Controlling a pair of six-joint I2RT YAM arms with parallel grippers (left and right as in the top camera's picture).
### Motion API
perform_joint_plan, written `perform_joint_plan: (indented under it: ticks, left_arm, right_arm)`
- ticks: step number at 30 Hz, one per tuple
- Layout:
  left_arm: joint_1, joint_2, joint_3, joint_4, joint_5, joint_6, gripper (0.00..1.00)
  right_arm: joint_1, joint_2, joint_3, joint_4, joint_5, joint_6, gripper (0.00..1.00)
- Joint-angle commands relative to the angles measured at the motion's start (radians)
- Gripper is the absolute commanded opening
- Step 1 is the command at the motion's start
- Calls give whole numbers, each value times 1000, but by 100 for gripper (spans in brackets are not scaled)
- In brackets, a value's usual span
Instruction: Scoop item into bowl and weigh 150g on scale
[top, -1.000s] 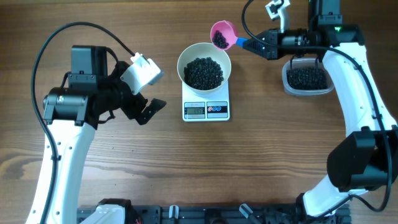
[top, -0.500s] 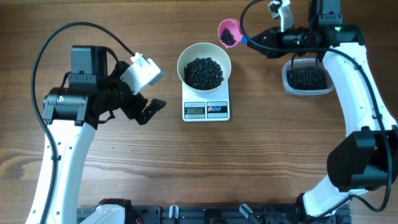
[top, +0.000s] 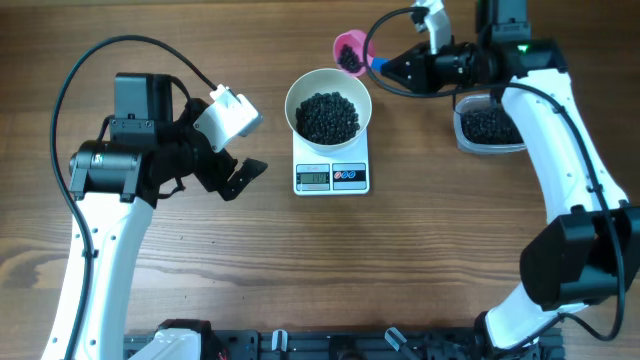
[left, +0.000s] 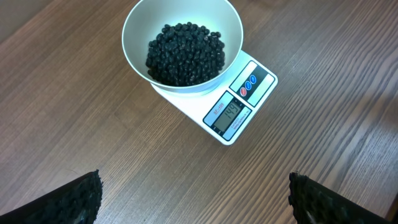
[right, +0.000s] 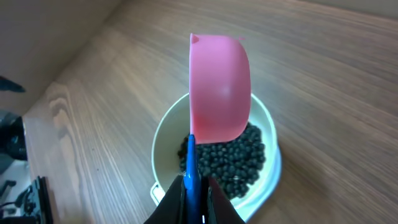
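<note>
A robotics test bench: wood-grain table (top: 430, 270), 2 cabled robot arms (top: 95, 250) mounted at its edge.

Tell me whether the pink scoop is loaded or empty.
Loaded: the overhead view shows dark beans lying inside the pink scoop, which hangs beside the bowl.

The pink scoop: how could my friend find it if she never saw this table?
Find the white bowl of black beans on the scale in the middle. Just beyond its far right rim, the right claw holds a blue handle. The pink scoop on that handle is the only pink thing there.
</note>
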Motion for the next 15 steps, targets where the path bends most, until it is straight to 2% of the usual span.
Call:
perform_joint_plan:
  ticks: [1, 15]
  left_arm:
    - [0, 4, -9, 2, 4, -6, 100]
    - [0, 4, -9, 2, 4, -6, 100]
  right_arm:
    - [16, -16, 21, -2, -1, -24, 4]
    - [19, 0, 21, -1, 33, -129, 4]
